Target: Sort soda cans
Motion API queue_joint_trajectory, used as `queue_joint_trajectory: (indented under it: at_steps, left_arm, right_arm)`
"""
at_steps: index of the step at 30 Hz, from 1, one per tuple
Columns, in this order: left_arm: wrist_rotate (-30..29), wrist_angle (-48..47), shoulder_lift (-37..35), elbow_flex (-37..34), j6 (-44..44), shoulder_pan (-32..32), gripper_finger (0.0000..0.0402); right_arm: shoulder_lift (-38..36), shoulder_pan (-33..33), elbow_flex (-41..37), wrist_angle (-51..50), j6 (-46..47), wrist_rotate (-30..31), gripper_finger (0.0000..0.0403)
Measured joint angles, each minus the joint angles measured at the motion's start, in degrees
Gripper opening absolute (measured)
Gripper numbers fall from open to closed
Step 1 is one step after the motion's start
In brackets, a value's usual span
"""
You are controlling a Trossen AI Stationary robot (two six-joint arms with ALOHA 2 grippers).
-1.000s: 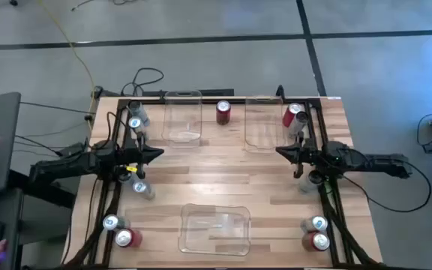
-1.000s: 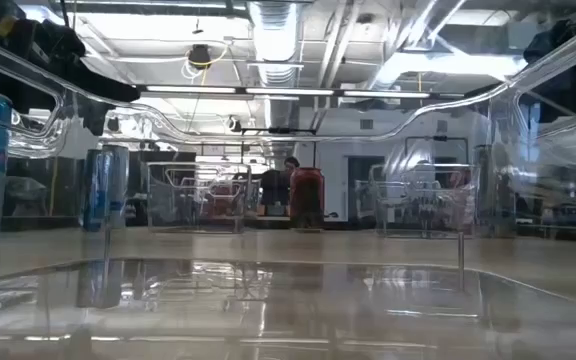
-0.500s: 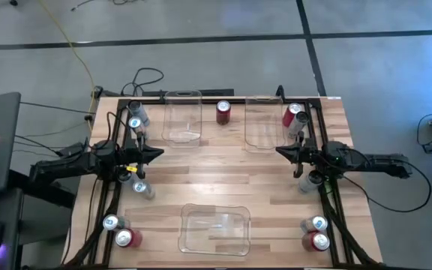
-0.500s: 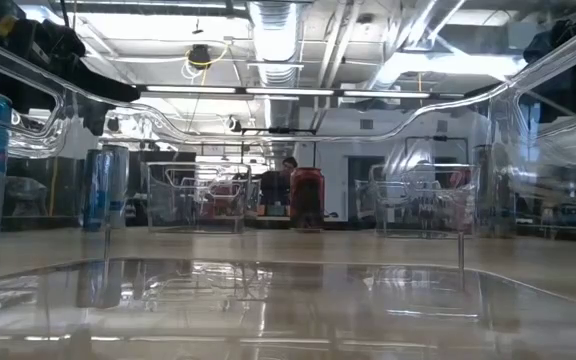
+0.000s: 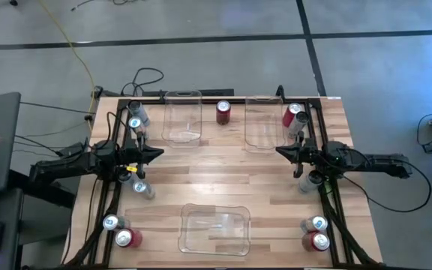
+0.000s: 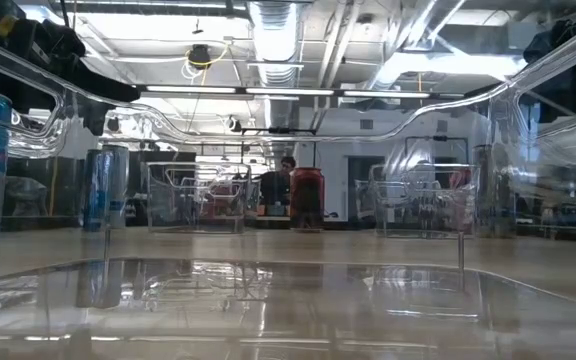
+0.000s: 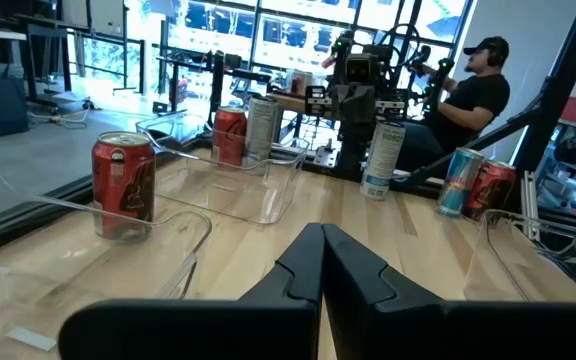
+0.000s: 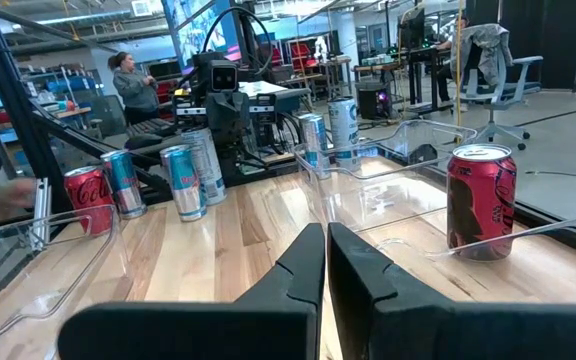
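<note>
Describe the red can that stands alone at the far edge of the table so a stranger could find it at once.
Start at the far edge of the wooden table, where two clear bins sit side by side. The red can stands upright in the gap between them. Unlike every other can, which stands along the side rails, it has no can next to it.

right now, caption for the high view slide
Both arms idle over the table, left pincer and right pincer shut and empty, soda cans unsorted.
</note>
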Motion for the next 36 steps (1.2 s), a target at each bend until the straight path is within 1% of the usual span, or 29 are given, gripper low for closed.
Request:
queue_joint_trajectory:
  at_steps: [28,31,34,36]
  left_arm:
    - [-0.47,0.37,0.0,0.0,0.0,-0.02,0.0]
    - [-4.38,2.89,-0.02,0.0,0.0,0.0,0.0]
    - [-5.24,2.63,0.02,0.0,-0.02,0.0,0.0]
    - [-5.24,2.39,0.0,0.0,-0.01,0.0,0.0]
  right_arm:
    - [0.01,0.0,0.02,-0.02,-0.23,-0.35,0.0038]
    - [0.01,-0.5,0.02,0.18,-5.05,-0.27,0.0038]
    - [0.01,-0.99,0.02,3.39,-10.15,0.13,0.0038]
    - [-0.01,-1.25,0.0,6.56,-9.38,0.11,0.0038]
